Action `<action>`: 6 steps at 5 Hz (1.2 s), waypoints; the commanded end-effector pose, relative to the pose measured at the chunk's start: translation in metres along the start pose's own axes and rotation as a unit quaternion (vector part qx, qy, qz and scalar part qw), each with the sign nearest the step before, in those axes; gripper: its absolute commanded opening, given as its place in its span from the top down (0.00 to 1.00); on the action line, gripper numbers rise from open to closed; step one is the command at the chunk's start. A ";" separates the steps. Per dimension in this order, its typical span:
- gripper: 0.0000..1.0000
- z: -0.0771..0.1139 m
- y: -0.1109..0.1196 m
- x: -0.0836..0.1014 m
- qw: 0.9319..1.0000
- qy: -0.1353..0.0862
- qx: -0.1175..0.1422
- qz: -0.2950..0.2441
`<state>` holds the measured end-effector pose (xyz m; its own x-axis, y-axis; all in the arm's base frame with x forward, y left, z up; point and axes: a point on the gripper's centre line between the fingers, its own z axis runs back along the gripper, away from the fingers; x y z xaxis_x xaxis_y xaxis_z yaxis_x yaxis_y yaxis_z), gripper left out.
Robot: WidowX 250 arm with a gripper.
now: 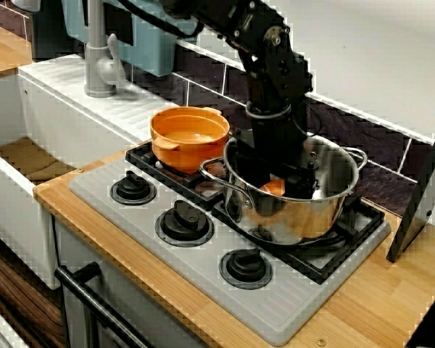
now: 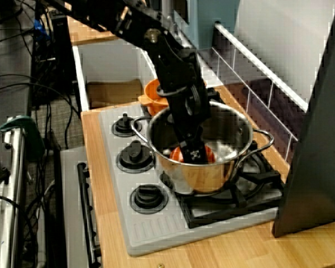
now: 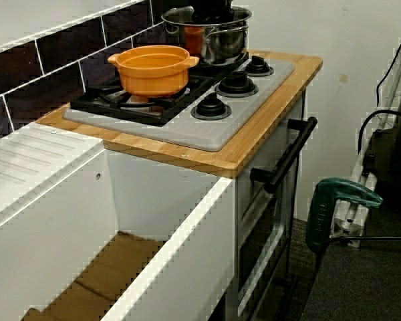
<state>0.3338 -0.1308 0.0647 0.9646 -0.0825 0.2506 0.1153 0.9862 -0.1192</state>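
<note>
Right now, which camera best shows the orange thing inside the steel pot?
The view from the stove's end: it looks down into the steel pot, showing the orange thing at the hand. The front view shows only a sliver beside the hand. The view from the sink shows none; the pot's wall hides it.

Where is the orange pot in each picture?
View from the stove's front: the orange pot sits left of centre, on the left burner.
View from the stove's end: the orange pot peeks out behind the arm, upper middle.
View from the sink side: the orange pot is upper left of centre.
Shared landmark: the steel pot beside it.
</note>
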 end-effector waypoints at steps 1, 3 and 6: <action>1.00 0.003 0.007 0.017 1.000 -0.009 -0.011 0.009; 1.00 0.029 0.001 0.035 0.999 -0.014 -0.030 0.020; 1.00 0.094 0.013 0.053 0.997 -0.046 -0.059 0.032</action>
<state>0.3630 -0.1096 0.1395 0.9718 -0.0086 0.2358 0.0666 0.9687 -0.2390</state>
